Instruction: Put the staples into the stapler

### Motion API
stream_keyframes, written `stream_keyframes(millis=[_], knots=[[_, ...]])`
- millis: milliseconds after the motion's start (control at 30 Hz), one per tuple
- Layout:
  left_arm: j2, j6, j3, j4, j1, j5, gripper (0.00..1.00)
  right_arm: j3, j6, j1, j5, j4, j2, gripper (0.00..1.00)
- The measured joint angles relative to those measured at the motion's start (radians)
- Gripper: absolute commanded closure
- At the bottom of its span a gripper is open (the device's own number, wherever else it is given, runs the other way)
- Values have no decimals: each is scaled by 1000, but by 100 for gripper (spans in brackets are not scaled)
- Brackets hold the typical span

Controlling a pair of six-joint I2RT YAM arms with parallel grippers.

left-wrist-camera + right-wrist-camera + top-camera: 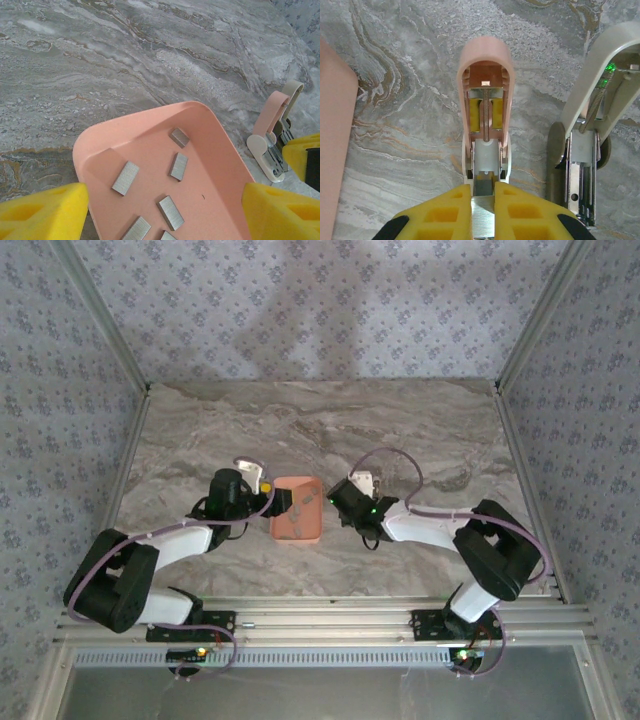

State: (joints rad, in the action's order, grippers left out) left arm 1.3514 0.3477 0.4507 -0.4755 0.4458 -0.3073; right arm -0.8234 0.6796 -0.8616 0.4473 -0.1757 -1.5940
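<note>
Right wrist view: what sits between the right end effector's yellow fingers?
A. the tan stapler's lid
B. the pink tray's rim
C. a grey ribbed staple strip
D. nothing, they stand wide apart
C: the right end effector is closed on a grey ribbed staple strip, pointed at the open pink stapler.

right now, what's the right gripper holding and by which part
a strip of staples, pinched by its two long sides between the fingertips of the right gripper, pointing at the open pink stapler
</note>
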Motion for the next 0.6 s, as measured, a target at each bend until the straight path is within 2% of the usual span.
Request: stream_keyframes(millis=[600], knots=[[0, 0, 0, 0, 1, 0, 20, 0, 2, -2, -3, -8, -9, 87]])
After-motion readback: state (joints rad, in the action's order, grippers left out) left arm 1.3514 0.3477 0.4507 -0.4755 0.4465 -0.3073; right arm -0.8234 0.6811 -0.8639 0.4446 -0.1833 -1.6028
